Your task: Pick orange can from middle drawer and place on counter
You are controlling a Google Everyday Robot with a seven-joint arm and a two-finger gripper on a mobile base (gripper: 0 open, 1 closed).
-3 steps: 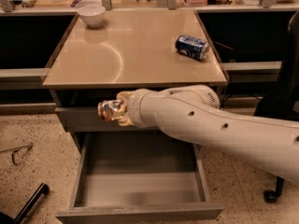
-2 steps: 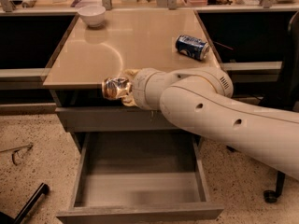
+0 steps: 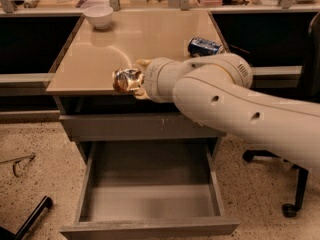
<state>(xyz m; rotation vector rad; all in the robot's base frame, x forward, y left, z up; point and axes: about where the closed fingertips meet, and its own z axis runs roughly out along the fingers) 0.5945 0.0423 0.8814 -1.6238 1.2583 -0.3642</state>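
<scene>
My gripper [image 3: 135, 80] clamped the orange can [image 3: 125, 80] over the counter [image 3: 150, 34] front edge. I judged: carry inward, lower until seated, then release.

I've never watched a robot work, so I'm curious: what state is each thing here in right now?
Gripper: shut on the orange can, at the counter front edge.
Orange can: crumpled, held in the gripper.
Middle drawer: pulled open, nothing visible inside.
Upper drawer: closed.
Blue can: lying on its side on the counter.
White bowl: upright on the counter.
</scene>
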